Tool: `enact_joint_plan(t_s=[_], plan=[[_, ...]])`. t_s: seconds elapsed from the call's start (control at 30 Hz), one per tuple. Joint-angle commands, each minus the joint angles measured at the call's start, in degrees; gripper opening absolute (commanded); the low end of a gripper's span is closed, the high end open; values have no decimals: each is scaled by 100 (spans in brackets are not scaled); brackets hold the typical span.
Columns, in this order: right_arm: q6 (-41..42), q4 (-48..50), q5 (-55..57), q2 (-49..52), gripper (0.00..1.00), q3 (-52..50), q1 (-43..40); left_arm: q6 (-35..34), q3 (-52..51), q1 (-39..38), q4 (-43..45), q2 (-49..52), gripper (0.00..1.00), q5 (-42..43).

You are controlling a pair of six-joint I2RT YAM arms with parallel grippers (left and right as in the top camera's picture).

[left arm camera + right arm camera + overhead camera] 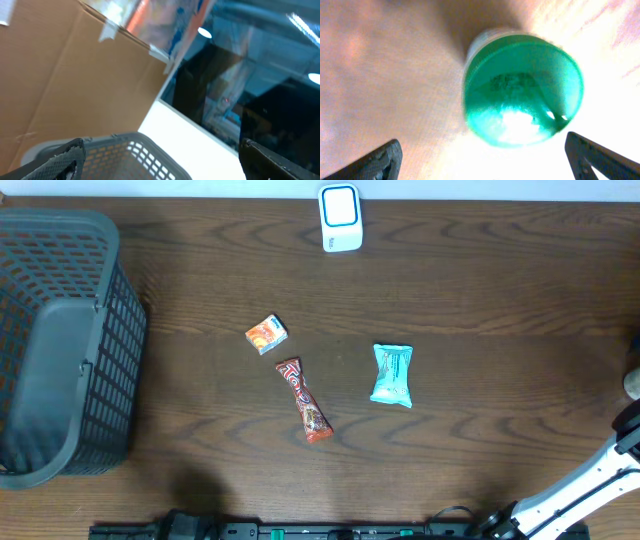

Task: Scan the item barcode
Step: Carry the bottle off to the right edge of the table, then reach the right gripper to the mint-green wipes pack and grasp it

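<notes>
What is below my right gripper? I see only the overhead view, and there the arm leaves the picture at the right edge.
Observer: The right wrist view shows a round green object, maybe a tub or a lid, standing on the wooden table just ahead of the right gripper.
Operator: Is the gripper holding it?
Observer: No. The jaws stand wide open, and neither finger touches the green object.
Operator: And where is the left gripper? I cannot find it.
Observer: In the left wrist view the left gripper is open and empty, looking over the rim of the grey basket toward a cardboard box.
</notes>
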Motion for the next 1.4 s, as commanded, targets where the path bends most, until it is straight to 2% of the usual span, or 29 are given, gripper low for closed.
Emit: enact_joint_plan(t_s=[0.0,0.13,0.37,0.47,0.57,0.7,0.83,1.0,1.07,1.2,1.37], plan=[[-184,-208,-782,-15,99,577,197,-122,-254,15,52,-7,98,348],[-214,-516,-975,-20,99,1093,470,-520,-555,15,501,-7,98,350],[-258,-634,-975,-225,99,1294,1213,-457,-1047,15,1845,-7,98,313],[-367,-660,-968,-352,99,1294,1609,-459,-1165,15,2544,-4,98,-125],[-385,-684,-951,-413,99,1294,1941,-457,-1165,15,2931,-4,98,-599],[-385,-815,-953,-424,99,1294,2286,-455,-1165,15,3248,-4,98,-776],[-385,-909,-970,-422,99,1294,2715,-402,-1165,15,3163,-4,98,-778],[-380,-817,-999,-422,99,1292,3421,476,-1174,15,2455,-4,98,-778],[-382,-774,-1032,-422,99,1294,3724,516,-1217,15,2173,-28,98,-745],[-380,-763,-1165,-422,99,1290,4277,514,-1314,15,2291,-107,98,-728],[-511,-1228,-1257,-422,99,1239,4966,428,-1803,20,2293,-789,98,-433]])
